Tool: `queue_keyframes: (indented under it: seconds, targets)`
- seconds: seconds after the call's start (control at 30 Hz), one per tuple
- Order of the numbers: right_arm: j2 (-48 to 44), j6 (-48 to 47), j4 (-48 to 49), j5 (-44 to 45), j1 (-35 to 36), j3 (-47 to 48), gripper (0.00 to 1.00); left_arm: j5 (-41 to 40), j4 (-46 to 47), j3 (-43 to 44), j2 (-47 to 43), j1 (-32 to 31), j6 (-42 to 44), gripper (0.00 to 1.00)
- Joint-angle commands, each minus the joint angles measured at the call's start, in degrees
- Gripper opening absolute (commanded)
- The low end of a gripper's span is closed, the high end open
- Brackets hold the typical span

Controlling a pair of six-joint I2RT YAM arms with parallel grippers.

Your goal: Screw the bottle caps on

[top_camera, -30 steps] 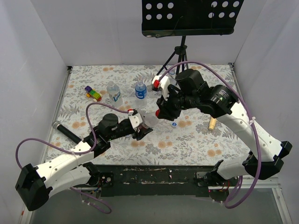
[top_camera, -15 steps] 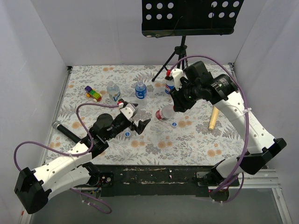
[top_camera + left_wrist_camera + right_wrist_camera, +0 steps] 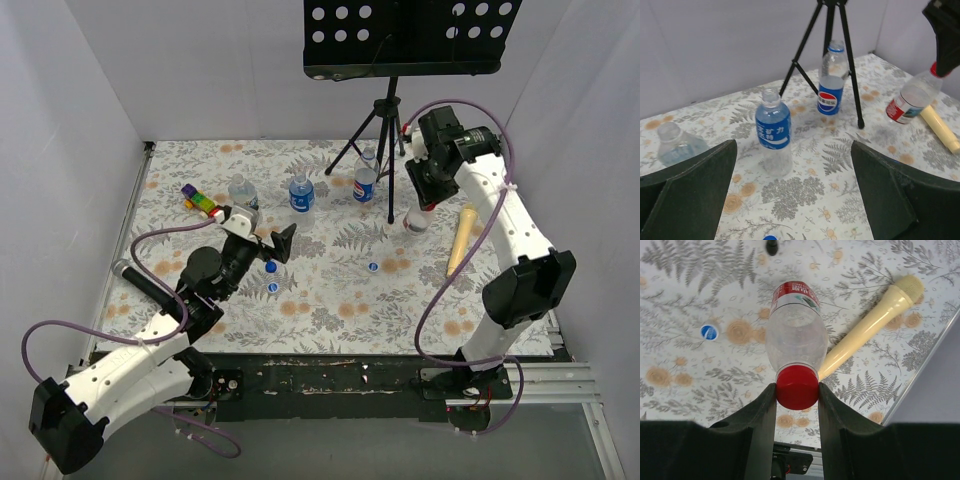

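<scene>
Whereas a second ago both arms met over the middle of the table, we now see them well apart. Our left gripper [image 3: 276, 243] has let go, its fingers spread wide with nothing between them, and it has drawn back to the left side. Our right gripper [image 3: 797, 390] stays clenched on the red cap [image 3: 797, 384] and has carried the red-labelled bottle [image 3: 796, 335] by it to the far right. There the bottle hangs tilted, just beside the tan stick [image 3: 459, 240]. We judge that this bottle is capped and is being set aside.

Three bottles still lack caps: the blue-labelled bottle [image 3: 773, 131], the clear bottle [image 3: 243, 195] to its left and the logo bottle [image 3: 831, 82] by the tripod [image 3: 829, 50]. Three blue caps [image 3: 271, 267] lie loose on the floral table [image 3: 330, 310].

We cannot tell whether the red cap is screwed fully home, nor whether the hanging bottle's base touches the table. A left finger cuts off the clear bottle in the wrist view, and no whitish cap shows anywhere.
</scene>
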Motion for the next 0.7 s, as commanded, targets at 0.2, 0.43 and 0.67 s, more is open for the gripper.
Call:
queue_keyframes:
  seconds: [0.2,0.43,0.67]
  targets:
    - [10.07,-1.47,3.46,-1.65,-10.48,7.93,0.01,-5.32,1.69,-0.79,-2.06,2.56,-1.03,0.98]
    - [14.73,-2.79,3.55,-5.44,-13.83,9.25,0.01,-4.26,1.16,-0.53,-1.61,3.79,-1.38,0.98]
    - [18.07,-3.05,3.81,-4.83,-14.01,10.83,0.12,-2.41,0.64,-0.35,-1.09,4.41,-1.30,0.98]
